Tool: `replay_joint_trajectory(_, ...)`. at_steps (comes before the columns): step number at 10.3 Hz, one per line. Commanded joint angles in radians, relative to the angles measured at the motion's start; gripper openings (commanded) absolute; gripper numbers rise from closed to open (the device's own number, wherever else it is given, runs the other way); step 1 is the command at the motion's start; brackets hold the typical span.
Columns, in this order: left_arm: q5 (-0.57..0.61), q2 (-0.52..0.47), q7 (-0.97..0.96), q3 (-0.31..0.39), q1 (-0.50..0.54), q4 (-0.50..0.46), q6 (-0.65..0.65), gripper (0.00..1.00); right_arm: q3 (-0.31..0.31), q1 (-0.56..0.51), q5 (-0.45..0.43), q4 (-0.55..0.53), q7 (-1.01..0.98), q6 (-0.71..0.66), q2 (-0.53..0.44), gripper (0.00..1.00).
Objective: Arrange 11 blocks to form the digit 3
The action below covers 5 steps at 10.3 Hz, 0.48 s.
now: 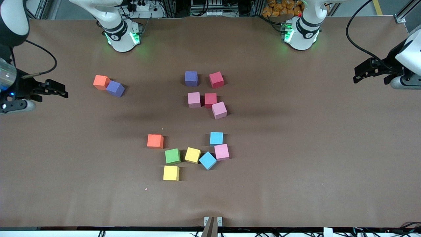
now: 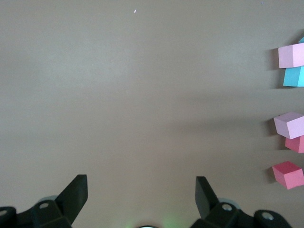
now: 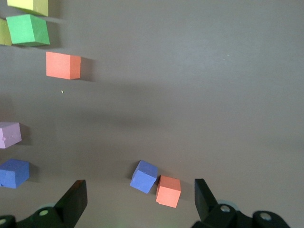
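Fourteen blocks (image 1: pixel 194 99) lie scattered on a brown paper-covered tabletop (image 1: pixel 296 148): two at upper left of the front view, five at upper centre, seven at lower centre, with cables and aluminium framing (image 1: pixel 403 11) along the top edge. Both arms wait at the frame's sides, the right gripper (image 1: pixel 61 90) at the left edge and the left gripper (image 1: pixel 360 74) at the right edge. Each one's fingers (image 2: pixel 76 194) are spread wide, holding and touching nothing.
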Motion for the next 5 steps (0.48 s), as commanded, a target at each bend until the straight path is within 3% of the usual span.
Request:
replay_joint_trajectory(1,0.000,0.001,0.012,-0.003,-0.002,0.012,-0.038,1.00,0.009,0.013,0.009,-0.007,-0.006,0.005,0.023,1.00)
replay_joint_trajectory(5,-0.002,0.004,0.012,-0.003,0.002,0.013,-0.038,1.00,0.010,0.041,0.045,-0.009,-0.081,0.010,0.149,1.00)
